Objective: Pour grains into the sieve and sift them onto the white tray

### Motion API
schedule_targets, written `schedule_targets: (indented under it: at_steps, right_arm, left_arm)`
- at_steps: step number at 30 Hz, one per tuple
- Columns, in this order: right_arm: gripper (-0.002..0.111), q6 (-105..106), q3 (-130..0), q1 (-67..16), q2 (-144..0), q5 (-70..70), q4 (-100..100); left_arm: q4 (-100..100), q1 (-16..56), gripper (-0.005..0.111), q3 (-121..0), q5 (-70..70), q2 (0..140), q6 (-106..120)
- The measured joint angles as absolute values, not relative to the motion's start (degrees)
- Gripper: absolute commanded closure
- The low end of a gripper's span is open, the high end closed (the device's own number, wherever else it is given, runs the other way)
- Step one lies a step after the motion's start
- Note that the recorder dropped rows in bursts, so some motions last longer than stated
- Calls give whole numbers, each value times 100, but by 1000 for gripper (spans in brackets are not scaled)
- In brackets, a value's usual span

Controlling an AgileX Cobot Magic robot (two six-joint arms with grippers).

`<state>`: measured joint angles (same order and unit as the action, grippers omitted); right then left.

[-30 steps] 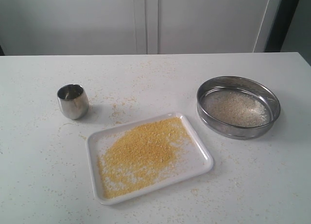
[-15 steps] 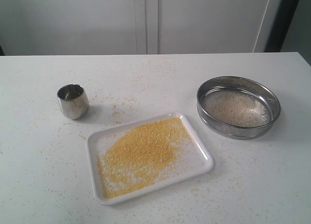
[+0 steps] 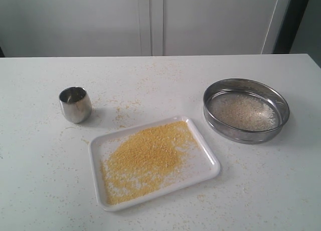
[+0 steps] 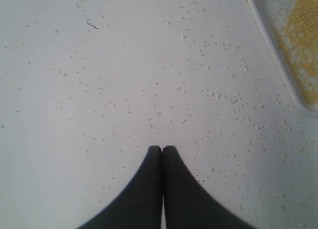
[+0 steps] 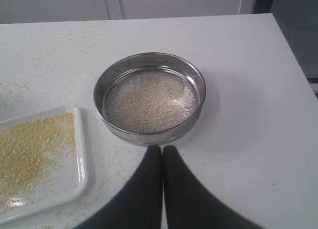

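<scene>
A white tabletop fills the foreground, matte and evenly lit. It lies directly beneath the left claw and runs well ahead of the right claw to a straight far edge. Beyond that edge, far in front of the right claw, stands a wall of pale grey-white panels, flat and handleless, parted by a narrow upright strip between two thin seams. Further along, a white slanted edge leans beside a dark gap. Past the table's side edge nearest the right claw lies a plain grey surface; floor or wall, I cannot tell. The light is soft and diffuse, with faint, blurred shadows.
</scene>
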<state>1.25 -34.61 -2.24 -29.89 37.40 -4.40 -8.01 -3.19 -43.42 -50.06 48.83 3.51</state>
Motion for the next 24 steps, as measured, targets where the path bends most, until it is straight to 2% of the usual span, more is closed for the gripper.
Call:
schedule_targets:
  at_steps: [8,16,20,24]
  right_arm:
    - [108,115,-3161,-224,-2570,3716,-440]
    - [108,115,-2377,-224,-1319,3699,-440]
    - [108,115,-1881,-224,-312,3250,-440]
    - [108,115,-1474,-224,-36,3029,-429]
  left_arm:
    - [-801,-319,107,-4342,-5006,4883,351]
    - [-801,-319,107,-4342,-5006,4883,351]
    - [-801,-319,107,-4342,-5006,4883,351]
    - [-801,-319,107,-4342,-5006,4883,351]
